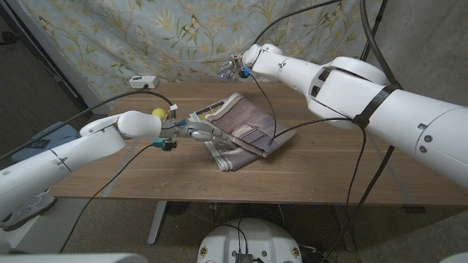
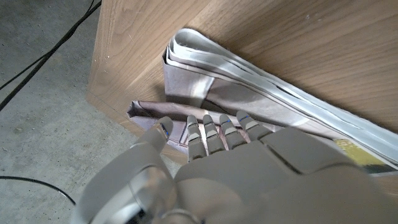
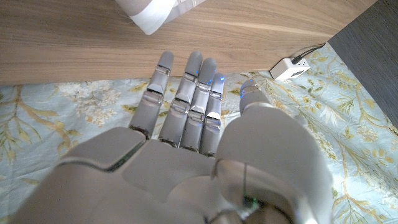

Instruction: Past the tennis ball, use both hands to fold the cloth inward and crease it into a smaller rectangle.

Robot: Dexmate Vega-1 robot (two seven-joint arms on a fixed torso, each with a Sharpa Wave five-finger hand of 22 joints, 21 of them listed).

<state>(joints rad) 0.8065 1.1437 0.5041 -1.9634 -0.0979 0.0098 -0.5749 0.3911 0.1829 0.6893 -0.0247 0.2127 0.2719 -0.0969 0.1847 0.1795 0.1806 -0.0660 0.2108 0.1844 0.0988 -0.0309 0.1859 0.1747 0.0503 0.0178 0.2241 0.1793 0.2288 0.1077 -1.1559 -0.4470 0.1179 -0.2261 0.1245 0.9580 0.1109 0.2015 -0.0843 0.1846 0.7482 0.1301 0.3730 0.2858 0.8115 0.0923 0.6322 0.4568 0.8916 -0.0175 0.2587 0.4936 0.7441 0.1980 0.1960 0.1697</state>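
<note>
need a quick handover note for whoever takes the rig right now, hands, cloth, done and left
Left hand: fingers extended over the near-left part of the striped grey-brown folded cloth; whether it presses or grips is unclear.
Right hand: raised past the table's far edge, fingers apart, holding nothing.
The cloth lies mid wooden table, already folded into layers, lumpy and skewed. The yellow-green tennis ball sits behind the left wrist.
Done: at least one fold looks made.
Left: probably bring the right hand back, square the edges, crease flat.

Cloth (image 1: pixel 245 131) mauve-grey with pale stripes; tennis ball (image 1: pixel 158 113) yellow-green; table (image 1: pixel 322 172) brown woodgrain; backdrop (image 1: pixel 146 36) pale blue floral.
</note>
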